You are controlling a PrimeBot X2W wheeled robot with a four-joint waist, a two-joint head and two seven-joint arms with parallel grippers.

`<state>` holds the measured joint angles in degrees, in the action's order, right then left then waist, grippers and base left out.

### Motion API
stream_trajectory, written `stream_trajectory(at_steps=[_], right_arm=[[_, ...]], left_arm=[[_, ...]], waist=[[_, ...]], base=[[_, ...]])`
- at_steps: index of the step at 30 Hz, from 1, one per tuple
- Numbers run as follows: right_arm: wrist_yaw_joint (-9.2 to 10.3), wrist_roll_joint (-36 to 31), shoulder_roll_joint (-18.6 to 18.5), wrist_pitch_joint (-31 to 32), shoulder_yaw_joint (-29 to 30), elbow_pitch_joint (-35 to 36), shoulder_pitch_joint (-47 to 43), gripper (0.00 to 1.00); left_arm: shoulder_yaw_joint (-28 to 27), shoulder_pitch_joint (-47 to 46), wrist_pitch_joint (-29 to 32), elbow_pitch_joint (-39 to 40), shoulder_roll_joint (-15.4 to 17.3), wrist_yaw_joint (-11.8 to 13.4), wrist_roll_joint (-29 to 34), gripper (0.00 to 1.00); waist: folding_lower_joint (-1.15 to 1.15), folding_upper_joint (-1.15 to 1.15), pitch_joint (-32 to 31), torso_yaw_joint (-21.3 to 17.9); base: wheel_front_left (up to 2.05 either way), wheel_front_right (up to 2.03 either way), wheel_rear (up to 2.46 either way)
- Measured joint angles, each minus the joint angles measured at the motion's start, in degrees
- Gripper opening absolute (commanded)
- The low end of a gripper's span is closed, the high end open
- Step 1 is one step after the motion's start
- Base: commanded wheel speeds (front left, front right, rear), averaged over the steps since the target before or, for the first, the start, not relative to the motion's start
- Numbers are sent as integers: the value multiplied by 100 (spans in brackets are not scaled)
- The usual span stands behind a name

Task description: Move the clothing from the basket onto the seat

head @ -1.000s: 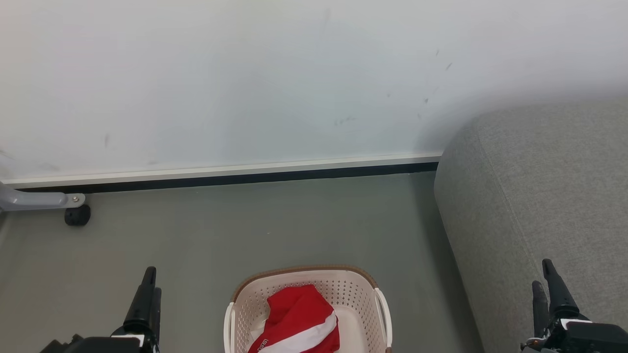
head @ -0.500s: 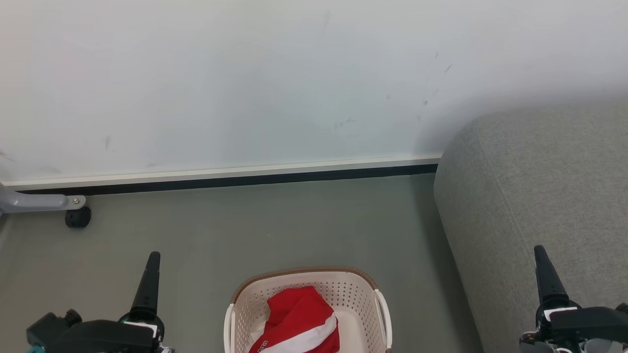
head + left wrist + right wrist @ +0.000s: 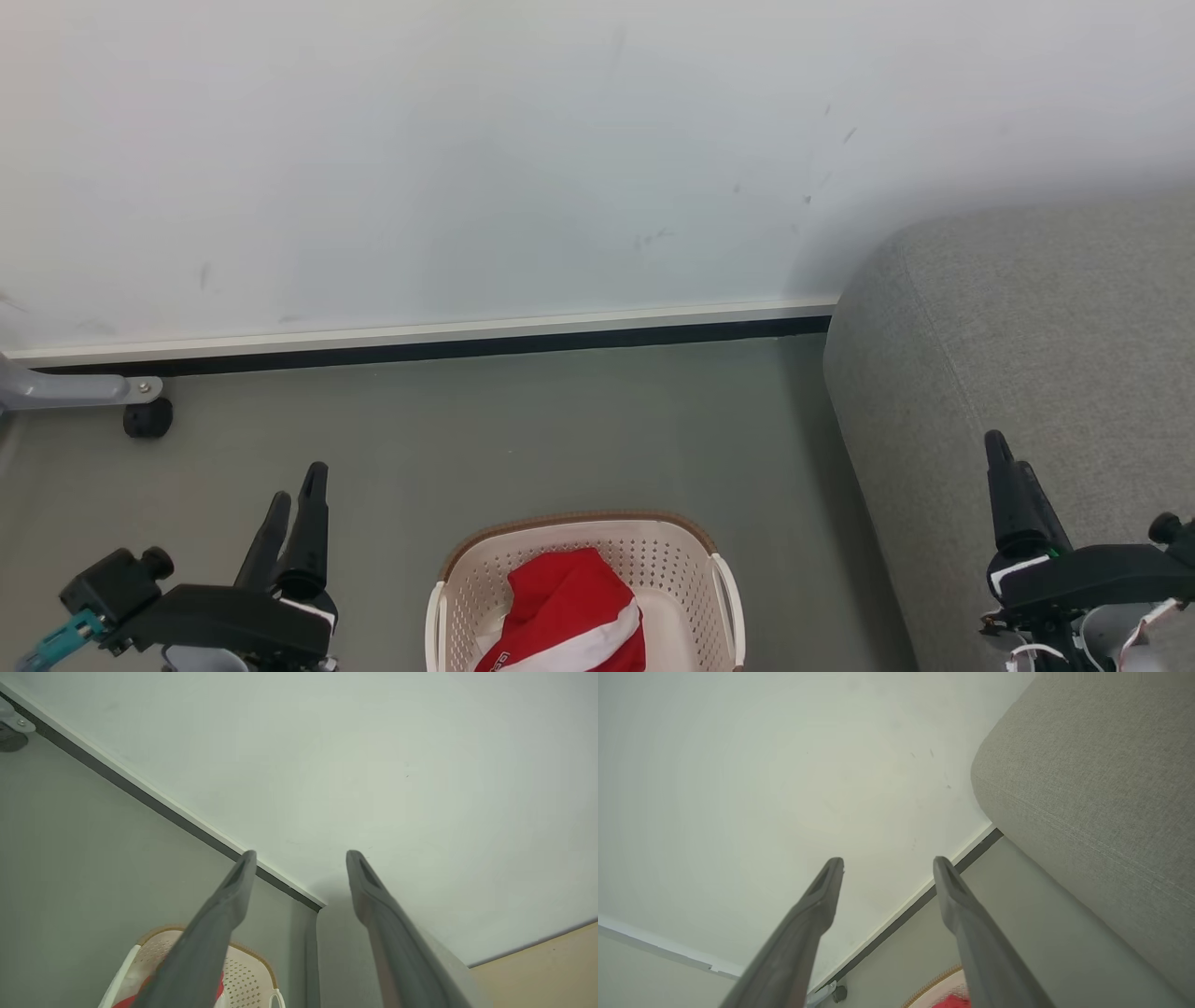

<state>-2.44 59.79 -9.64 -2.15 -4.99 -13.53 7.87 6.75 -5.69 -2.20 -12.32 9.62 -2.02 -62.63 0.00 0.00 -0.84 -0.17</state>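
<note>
My left gripper and right gripper gape wide, empty — clothing lies in the basket near the seat.

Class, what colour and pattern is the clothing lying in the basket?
The clothing is bright red with a broad white stripe; the head view shows it best.
</note>
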Motion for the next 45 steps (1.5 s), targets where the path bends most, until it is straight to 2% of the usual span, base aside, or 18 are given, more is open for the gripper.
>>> stream_trajectory(at_steps=[10, 13, 32, 42, 45], right_arm=[[196, -907, -155, -202, -381, 2, 23, 100], [205, -1069, -163, -242, -458, 4, 31, 100], [555, -2463, -308, -613, -826, 0, 15, 100], [745, -3197, -394, -912, -969, 1, -31, 100], [801, -3556, -410, -1058, -1127, 8, -30, 100]], left_arm=[[271, -1, -212, 84, 190, 162, 750, 100], [296, -1, -232, 101, 193, 211, 898, 100], [308, 187, -475, 182, 196, 514, 1892, 100], [334, 269, -555, 241, 260, 727, 2780, 100], [350, 295, -581, 294, 267, 815, 3227, 100]], waist=[[0, 0, -15, -13], [0, 0, -19, -17], [0, 0, -54, -71], [0, 0, -66, -96], [0, 0, -75, -99]], base=[[0, 0, 0], [0, 0, 0], [0, 0, 0], [0, 0, 0], [0, 0, 0]])
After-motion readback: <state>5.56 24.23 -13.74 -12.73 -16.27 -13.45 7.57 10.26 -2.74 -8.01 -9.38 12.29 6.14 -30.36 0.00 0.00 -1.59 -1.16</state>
